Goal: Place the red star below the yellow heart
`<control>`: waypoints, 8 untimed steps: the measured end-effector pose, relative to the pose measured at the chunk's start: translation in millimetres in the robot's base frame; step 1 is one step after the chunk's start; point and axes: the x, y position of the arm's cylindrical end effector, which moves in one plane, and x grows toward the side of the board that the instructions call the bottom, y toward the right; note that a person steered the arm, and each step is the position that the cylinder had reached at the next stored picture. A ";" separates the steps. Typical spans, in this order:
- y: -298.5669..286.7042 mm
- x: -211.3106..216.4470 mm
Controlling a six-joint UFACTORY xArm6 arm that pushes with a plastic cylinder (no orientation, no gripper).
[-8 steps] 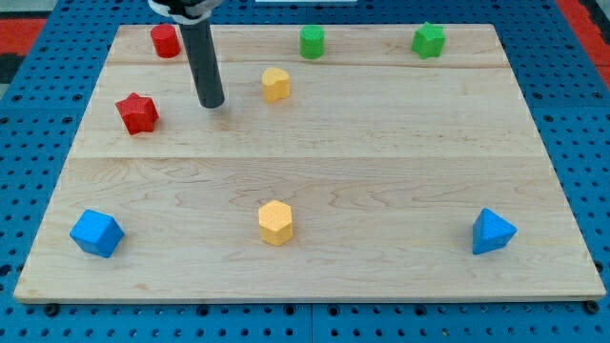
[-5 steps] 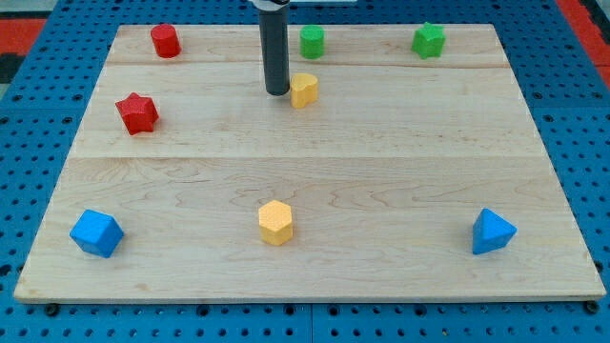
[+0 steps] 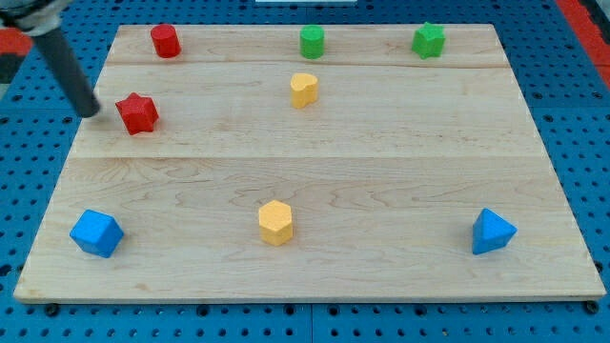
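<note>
The red star lies near the board's left edge, in the upper part. The yellow heart sits right of it, near the top middle. My tip is just left of the red star, at the board's left edge, a small gap apart from it. The dark rod leans up to the view's top left corner.
A red cylinder-like block sits at top left. A green cylinder-like block and a green star sit along the top. A yellow hexagon is at bottom middle. Blue blocks sit at bottom left and bottom right.
My tip first went right and pushed the yellow heart a little to the right. It then swung far left and now stands just left of the red star.
</note>
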 end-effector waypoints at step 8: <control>212.8 56.1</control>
